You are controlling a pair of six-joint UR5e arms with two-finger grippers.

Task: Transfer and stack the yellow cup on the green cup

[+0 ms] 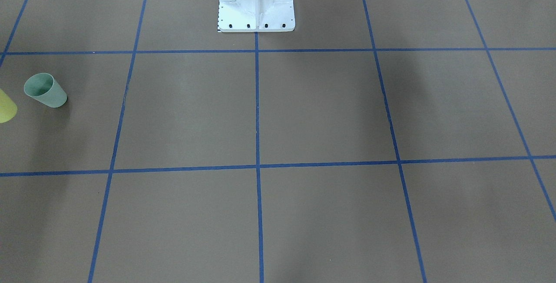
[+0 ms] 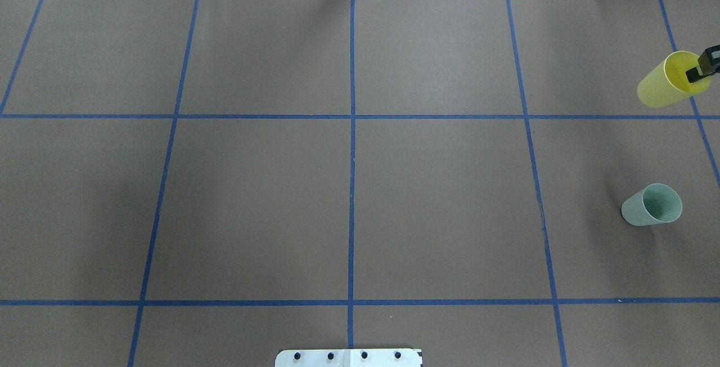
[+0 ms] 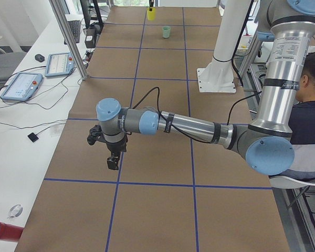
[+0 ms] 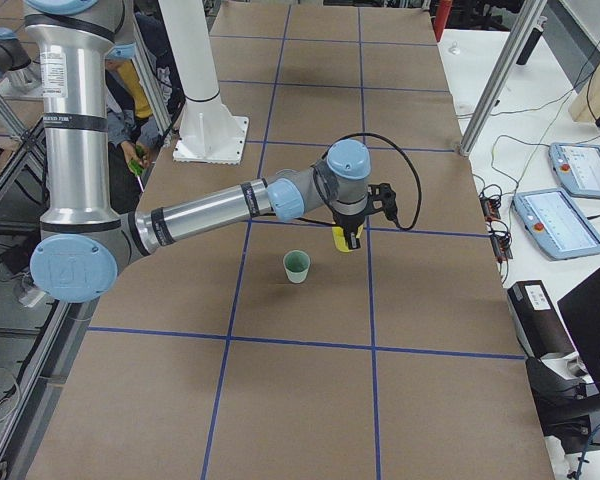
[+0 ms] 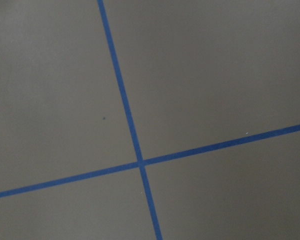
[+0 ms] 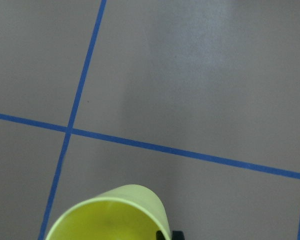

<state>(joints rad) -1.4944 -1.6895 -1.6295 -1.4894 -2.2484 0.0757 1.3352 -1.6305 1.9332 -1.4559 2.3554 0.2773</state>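
Note:
The yellow cup [image 2: 661, 88] is at the far right edge of the overhead view, upright, with my right gripper [image 2: 705, 67] shut on its rim, one finger inside the cup. It also shows in the right wrist view [image 6: 110, 215] and the exterior right view [image 4: 344, 243]. It hangs clear of the table. The green cup [image 2: 647, 209] stands upright and empty on the table, nearer the robot than the yellow cup and apart from it [image 4: 297, 266]. My left gripper [image 3: 113, 161] hangs over the table's other end; I cannot tell if it is open or shut.
The white robot base [image 1: 256, 9] stands at the table's middle edge. Blue tape lines [image 2: 352, 187] grid the brown table. Teach pendants [image 4: 570, 220] and cables lie on the side bench beyond a metal post [image 4: 500, 80]. A person [image 3: 310, 105] sits by the robot.

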